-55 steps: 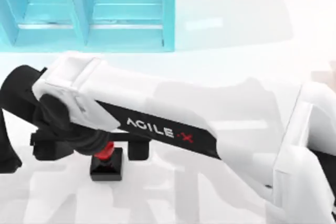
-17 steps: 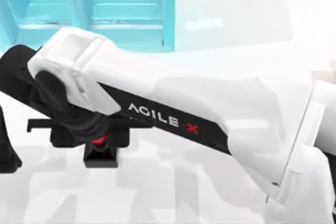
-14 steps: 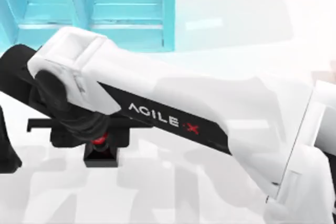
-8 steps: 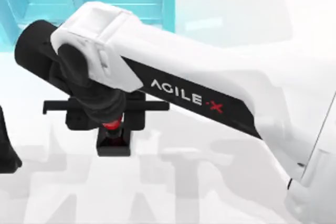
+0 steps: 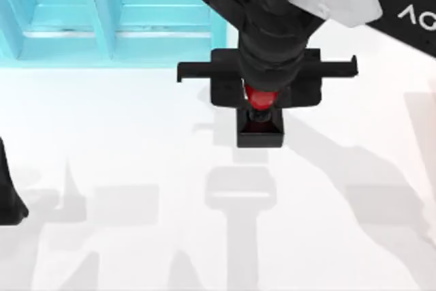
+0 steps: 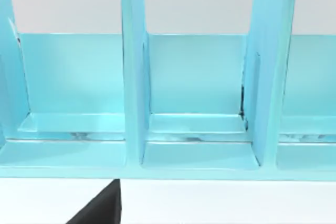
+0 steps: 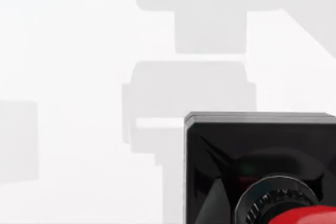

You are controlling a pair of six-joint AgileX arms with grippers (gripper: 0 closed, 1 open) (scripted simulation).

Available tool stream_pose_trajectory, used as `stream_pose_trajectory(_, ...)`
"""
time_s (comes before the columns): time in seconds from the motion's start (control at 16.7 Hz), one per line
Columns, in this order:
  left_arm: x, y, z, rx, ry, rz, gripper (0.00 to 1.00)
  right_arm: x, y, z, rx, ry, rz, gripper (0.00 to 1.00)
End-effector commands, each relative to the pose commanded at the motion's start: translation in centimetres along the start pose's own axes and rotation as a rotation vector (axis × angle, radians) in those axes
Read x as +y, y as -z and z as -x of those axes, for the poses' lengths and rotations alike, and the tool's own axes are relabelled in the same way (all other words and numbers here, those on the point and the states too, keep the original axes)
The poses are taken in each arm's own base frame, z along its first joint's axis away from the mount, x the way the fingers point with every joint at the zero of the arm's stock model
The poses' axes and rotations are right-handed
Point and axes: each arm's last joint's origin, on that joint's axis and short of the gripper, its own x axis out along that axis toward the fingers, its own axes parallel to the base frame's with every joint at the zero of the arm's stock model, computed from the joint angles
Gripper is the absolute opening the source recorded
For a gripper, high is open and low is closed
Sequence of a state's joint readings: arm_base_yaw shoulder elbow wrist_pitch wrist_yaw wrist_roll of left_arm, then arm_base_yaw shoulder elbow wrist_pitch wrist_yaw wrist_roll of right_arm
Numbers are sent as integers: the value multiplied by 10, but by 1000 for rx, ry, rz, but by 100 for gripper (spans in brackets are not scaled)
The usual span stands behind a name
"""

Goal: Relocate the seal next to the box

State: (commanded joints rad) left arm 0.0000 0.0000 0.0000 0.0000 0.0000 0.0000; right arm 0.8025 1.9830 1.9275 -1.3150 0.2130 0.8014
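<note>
A: Quick status. Where's your right gripper [image 5: 260,103]?

B: Top view has it up near the table's far side, just right of the box [image 5: 112,15] corner. Its fingers are clamped on the red knob of the seal [image 5: 259,122]; the black square base hangs below them.

A: Seal on the table [image 5: 136,168] or off it?

B: Off, looks like. Your top view shows a T-shaped shadow on the white surface well apart from the seal, nearer the cam. Right wrist view shows the seal [image 7: 260,169] close up, black block w/ the ribbed collar and red knob, and pale shadows on the table [image 7: 68,51] behind it.

A: Any writing you can read?

B: Only a bit. White letters "AC" or "AG" at the top view's right edge on the black arm panel; the rest is cut off. No labels on the box or seal that I can make out.

A: Left arm?

B: Parked at the left edge of the top view, dark shape low down. Can't tell its finger state. Its wrist cam faces the box [image 6: 194,93]: cyan, upright dividers, open compartments.
</note>
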Motion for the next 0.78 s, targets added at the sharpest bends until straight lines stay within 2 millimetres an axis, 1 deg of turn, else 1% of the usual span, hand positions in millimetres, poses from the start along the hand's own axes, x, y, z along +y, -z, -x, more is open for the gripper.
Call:
stream_pose_trajectory(0.18, 0, 0, 0, 0, 0, 0, 100, -44, -3, 13, 8, 1, -1, 0)
stream_pose_trajectory(0.3, 0, 0, 0, 0, 0, 0, 100, -75, 1, 24, 5, -9, -11, 0)
stream_pose_trajectory(0.48, 0, 0, 0, 0, 0, 0, 100, -117, 10, 34, 6, -15, -17, 0)
stream_pose_trajectory(0.6, 0, 0, 0, 0, 0, 0, 100, -140, 22, 38, 11, -14, -10, 0)
stream_pose_trajectory(0.78, 0, 0, 0, 0, 0, 0, 100, -180, 54, 42, 19, -9, 3, 0)
